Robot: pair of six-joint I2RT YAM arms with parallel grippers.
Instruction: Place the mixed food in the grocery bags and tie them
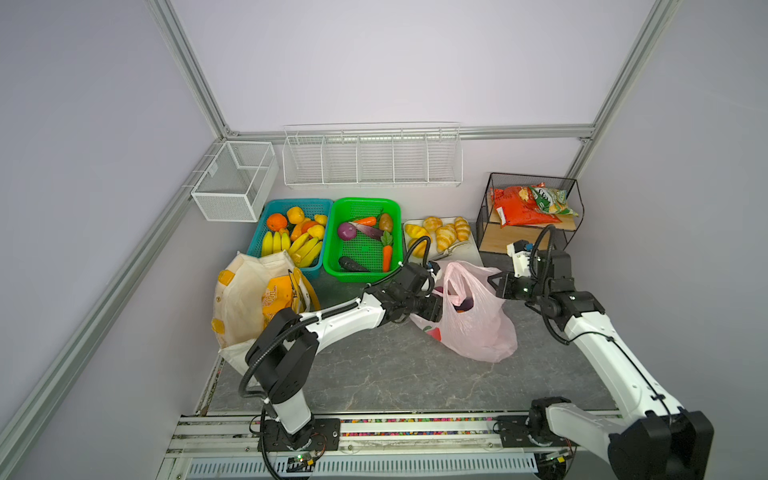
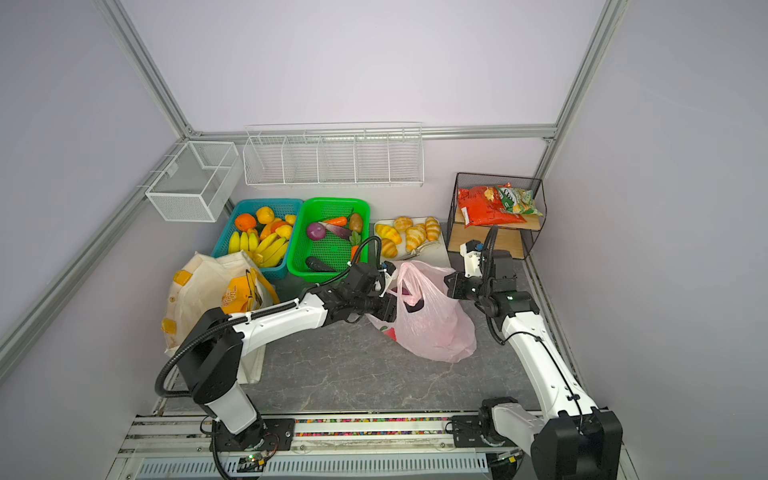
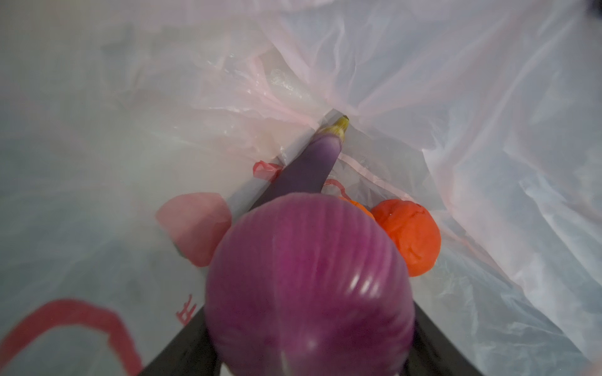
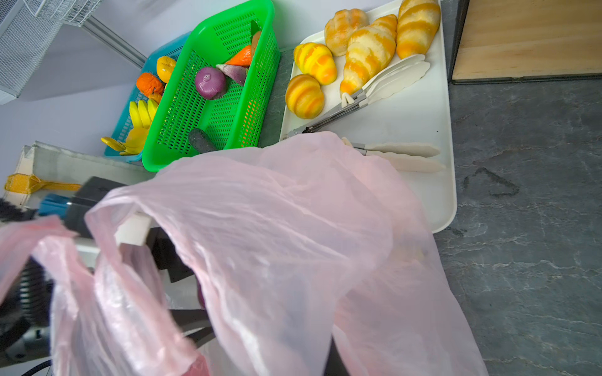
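Onion is being released by left gripper inside pink bag, near eggplant and pumpkin; bag rim is pinched and held up by clenched right gripper

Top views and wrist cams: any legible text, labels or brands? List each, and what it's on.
"100" (partial, roughly): pale lettering on the orange snack packet in the canvas tote.
Green packet on the black wire shelf: white lettering, too small to read.
Red packet: white label, too small.
Pink bag: red printed mark, blurred, unreadable.
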